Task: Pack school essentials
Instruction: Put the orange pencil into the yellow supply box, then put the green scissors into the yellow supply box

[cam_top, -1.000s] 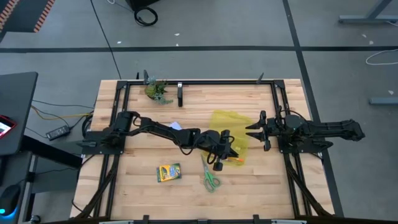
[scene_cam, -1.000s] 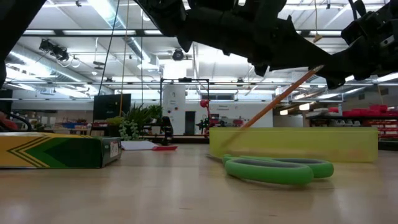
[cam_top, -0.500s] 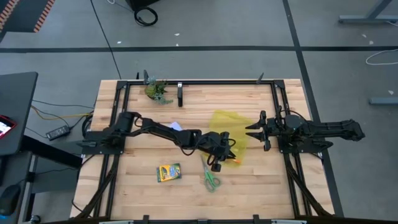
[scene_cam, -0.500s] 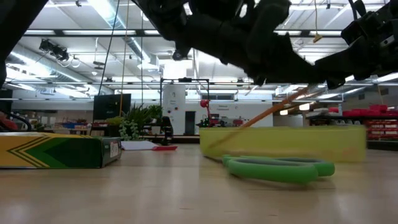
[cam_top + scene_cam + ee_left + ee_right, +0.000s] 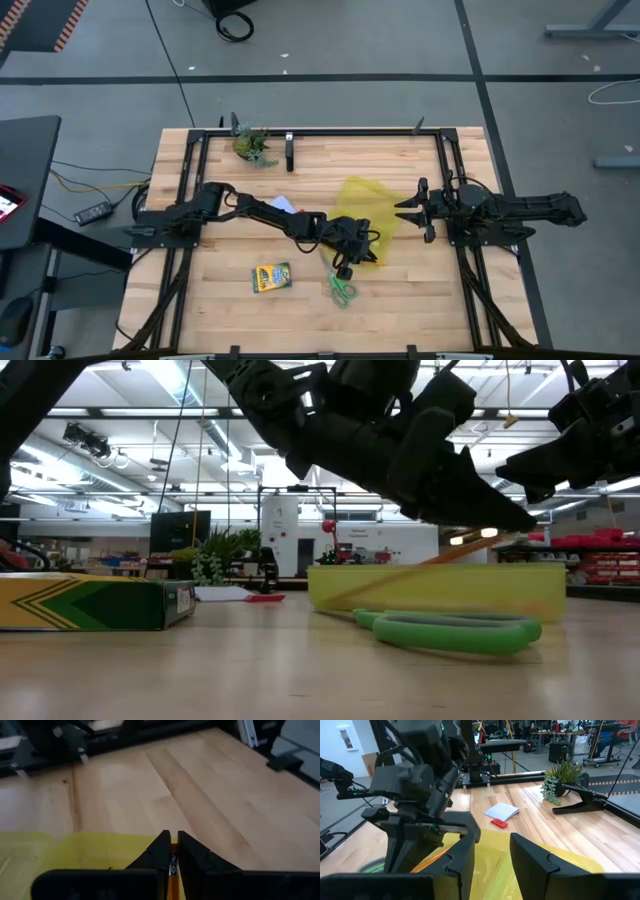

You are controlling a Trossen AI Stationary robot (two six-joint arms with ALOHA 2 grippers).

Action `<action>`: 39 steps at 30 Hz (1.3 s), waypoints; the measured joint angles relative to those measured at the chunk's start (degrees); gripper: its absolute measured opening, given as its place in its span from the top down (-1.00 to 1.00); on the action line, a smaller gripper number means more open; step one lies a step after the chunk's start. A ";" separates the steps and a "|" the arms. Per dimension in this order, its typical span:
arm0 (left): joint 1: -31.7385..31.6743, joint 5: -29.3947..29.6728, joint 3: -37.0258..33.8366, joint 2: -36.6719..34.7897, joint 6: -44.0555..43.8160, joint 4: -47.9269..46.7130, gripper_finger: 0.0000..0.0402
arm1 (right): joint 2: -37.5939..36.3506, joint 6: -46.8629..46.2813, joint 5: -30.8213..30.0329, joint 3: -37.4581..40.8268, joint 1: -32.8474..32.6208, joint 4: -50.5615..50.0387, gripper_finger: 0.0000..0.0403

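Both arms are matte black and angular-jointed, each ending in a claw of two wedge-shaped black fingers [image 5: 462, 857].

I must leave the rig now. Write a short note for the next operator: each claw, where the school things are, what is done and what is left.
Left claw: shut on the pencil, at the near edge of the yellow pouch.
Right claw: open, waiting at the pouch's right edge, holding nothing.
Crayon box: on the table, near left of the pouch.
Scissors: on the table, just in front of the pouch.
Small pad and a small red item: on the table, left of the pouch.
Done: pencil picked up; whether anything is in the pouch cannot be seen.
Left: put the pencil in, then the crayon box, scissors, pad.
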State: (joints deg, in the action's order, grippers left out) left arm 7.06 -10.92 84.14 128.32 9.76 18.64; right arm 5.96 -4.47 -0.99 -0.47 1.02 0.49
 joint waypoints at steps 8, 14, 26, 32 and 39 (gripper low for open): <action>0.54 -1.59 -0.02 0.17 1.38 -1.08 0.81 | 0.00 0.00 0.00 0.00 -0.02 0.00 0.35; 0.58 -1.57 -0.02 0.17 1.45 -2.38 0.55 | 0.01 0.00 0.00 0.00 -0.02 0.00 0.35; 2.76 -0.82 -0.02 -0.41 9.21 -6.58 0.31 | 0.00 0.00 0.00 0.00 -0.02 0.00 0.35; 3.81 0.57 -0.02 -1.35 11.26 -10.35 0.41 | 0.02 0.00 0.00 0.00 -0.01 0.02 0.35; 3.81 -0.06 -0.24 -3.28 14.56 -14.29 0.45 | 0.02 0.00 0.00 0.00 -0.02 -0.04 0.35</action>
State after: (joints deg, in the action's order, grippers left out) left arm 10.87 -10.98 83.90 125.04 24.32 4.36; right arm 5.98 -4.47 -0.99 -0.47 0.99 0.45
